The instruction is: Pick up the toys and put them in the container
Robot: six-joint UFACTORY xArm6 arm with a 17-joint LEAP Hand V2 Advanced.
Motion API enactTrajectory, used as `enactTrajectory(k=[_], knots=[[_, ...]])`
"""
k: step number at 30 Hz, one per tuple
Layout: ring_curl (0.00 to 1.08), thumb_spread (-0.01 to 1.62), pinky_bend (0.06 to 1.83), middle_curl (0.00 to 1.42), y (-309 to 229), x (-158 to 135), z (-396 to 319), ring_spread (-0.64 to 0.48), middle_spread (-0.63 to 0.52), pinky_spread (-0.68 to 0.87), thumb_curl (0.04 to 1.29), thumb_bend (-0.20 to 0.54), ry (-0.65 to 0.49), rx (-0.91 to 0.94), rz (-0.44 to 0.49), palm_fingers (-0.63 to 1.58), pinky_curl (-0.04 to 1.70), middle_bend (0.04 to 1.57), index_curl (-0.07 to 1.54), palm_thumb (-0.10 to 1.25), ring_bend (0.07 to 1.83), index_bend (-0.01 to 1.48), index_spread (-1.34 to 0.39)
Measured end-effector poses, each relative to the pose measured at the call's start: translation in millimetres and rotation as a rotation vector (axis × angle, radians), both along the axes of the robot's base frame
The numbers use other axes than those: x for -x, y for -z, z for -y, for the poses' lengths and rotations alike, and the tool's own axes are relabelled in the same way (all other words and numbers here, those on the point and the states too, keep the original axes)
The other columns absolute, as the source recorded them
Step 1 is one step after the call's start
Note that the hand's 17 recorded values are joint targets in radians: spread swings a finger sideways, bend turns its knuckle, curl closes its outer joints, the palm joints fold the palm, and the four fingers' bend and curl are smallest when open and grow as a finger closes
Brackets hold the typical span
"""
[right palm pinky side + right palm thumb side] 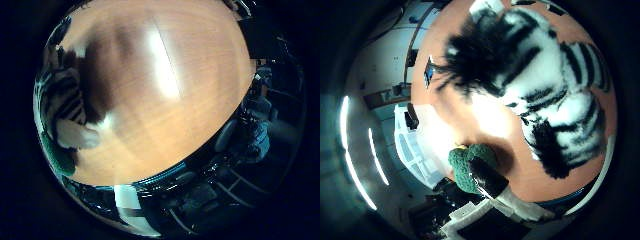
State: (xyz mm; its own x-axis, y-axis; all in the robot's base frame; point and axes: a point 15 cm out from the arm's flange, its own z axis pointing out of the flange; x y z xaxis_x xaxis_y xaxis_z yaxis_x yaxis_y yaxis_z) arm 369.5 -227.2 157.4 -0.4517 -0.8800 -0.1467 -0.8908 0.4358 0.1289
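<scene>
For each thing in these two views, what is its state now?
zebra plush toy: lying on the wooden table, close under the palm, not lifted.
white container: standing at the table's edge; inside hidden.
wooden table: bare where it shows beside the toy.
hand: one black-tipped finger visible; grasp cannot be told.

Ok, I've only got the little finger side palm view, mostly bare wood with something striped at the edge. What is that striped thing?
Observer: A black and white striped plush toy with a shaggy black mane, lying on the wooden table, close to the palm.
Operator: And is the container anywhere in sight?
Observer: Yes, a white container shows at the table's edge, apart from the toy. I cannot tell whether it stands on the table.
</scene>
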Motion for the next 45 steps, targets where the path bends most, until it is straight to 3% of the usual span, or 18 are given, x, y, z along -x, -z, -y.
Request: enactTrajectory(k=[7, 11, 14, 16, 19, 21, 23, 28, 31, 40, 45], knots=[[0.26, 1.08, 0.48, 0.34, 19, -3, -2, 0.26, 0.21, 0.49, 0.27, -0.023, -0.019, 0.0, -0.022, 0.14, 0.29, 0.25, 0.25, 0.45, 0.39, 0.14, -0.12], [0.28, 1.07, 0.52, 0.36, 29, 0, -4, 0.21, 0.12, 0.45, 0.28, -0.017, -0.042, -0.001, -0.05, 0.24, 0.29, 0.31, 0.23, 0.48, 0.48, 0.14, -0.11], [0.3, 1.07, 0.52, 0.39, 32, 1, -5, 0.07, 0.02, 0.39, 0.28, -0.015, -0.051, 0.001, -0.058, 0.38, 0.28, 0.38, 0.24, 0.53, 0.59, 0.15, -0.12], [0.33, 1.07, 0.52, 0.42, 32, 0, -6, -0.06, -0.07, 0.27, 0.29, -0.012, -0.054, 0.001, -0.058, 0.52, 0.27, 0.47, 0.24, 0.57, 0.71, 0.17, -0.16], [0.42, 1.07, 0.73, 0.5, 29, 1, -7, -0.2, -0.19, -0.05, 0.31, -0.007, -0.058, -0.001, -0.06, 0.89, 0.32, 0.6, 0.27, 0.67, 0.93, 0.2, -0.27], [0.48, 1.08, 0.85, 0.57, 24, 1, -7, -0.25, -0.25, -0.2, 0.32, -0.009, -0.06, 0.002, -0.056, 1.0, 0.38, 0.66, 0.33, 0.73, 1.0, 0.26, -0.33], [0.53, 1.08, 0.98, 0.65, 16, -1, -5, -0.27, -0.28, -0.27, 0.32, -0.01, -0.06, 0.01, -0.043, 1.14, 0.45, 0.77, 0.42, 0.77, 1.06, 0.41, -0.39], [0.64, 1.12, 1.19, 0.82, -14, 8, -5, -0.27, -0.28, -0.26, 0.34, 0.007, -0.064, 0.022, -0.038, 1.13, 0.6, 1.01, 0.69, 0.91, 1.24, 0.8, -0.41], [0.69, 1.15, 1.27, 0.89, -41, 16, -3, -0.27, -0.27, -0.24, 0.37, 0.026, -0.066, 0.042, -0.026, 1.08, 0.68, 1.09, 0.78, 1.0, 1.3, 0.92, -0.38], [0.79, 1.15, 1.34, 1.0, -154, 46, -4, -0.26, -0.25, -0.19, 0.47, -0.01, -0.094, 0.113, -0.026, 0.97, 0.85, 1.19, 0.92, 1.08, 1.38, 1.04, -0.31], [0.82, 1.14, 1.34, 1.02, -230, 58, -12, -0.26, -0.24, -0.18, 0.5, -0.011, -0.124, 0.203, 0.026, 0.95, 0.91, 1.2, 0.95, 1.07, 1.39, 1.05, -0.3]])
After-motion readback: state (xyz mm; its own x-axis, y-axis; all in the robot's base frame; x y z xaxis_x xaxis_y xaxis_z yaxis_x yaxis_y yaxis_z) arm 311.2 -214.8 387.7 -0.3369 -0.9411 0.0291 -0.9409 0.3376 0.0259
